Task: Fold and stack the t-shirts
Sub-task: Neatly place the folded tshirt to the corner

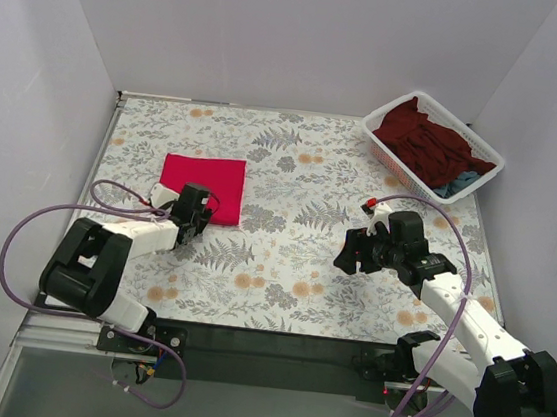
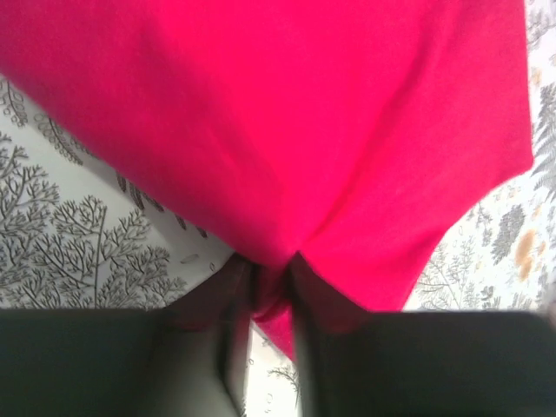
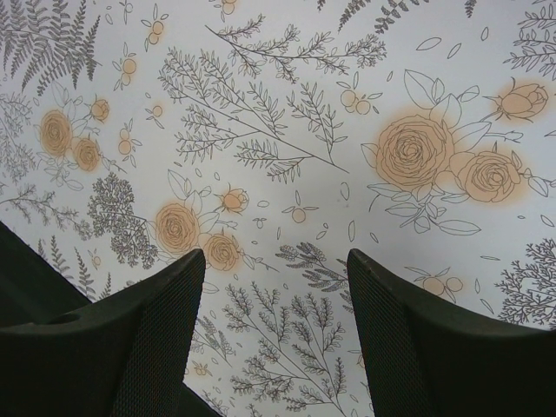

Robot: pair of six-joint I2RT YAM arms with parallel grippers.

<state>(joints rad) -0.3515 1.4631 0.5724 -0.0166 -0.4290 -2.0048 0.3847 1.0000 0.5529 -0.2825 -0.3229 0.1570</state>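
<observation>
One white mesh basket [image 1: 378,145] stands at the far right corner of the desk [image 1: 282,269]. Inside it lies crumpled dark maroon cloth [image 1: 425,140], with a small piece of teal-blue cloth [image 1: 455,184] showing at its near right side. How many garments this makes, I cannot tell; two colours are seen.

On the desk itself there is one red t-shirt [image 1: 203,186] [image 2: 287,130], folded flat into a rectangle, on the far left part and well apart from the basket.

There are two arms. The left arm [image 1: 145,236] reaches to the near edge of the red t-shirt, and its jaws pinch a small fold of the red cloth. The right arm [image 1: 466,326] holds its jaws spread over the bare flowered desk, gripping nothing.
</observation>
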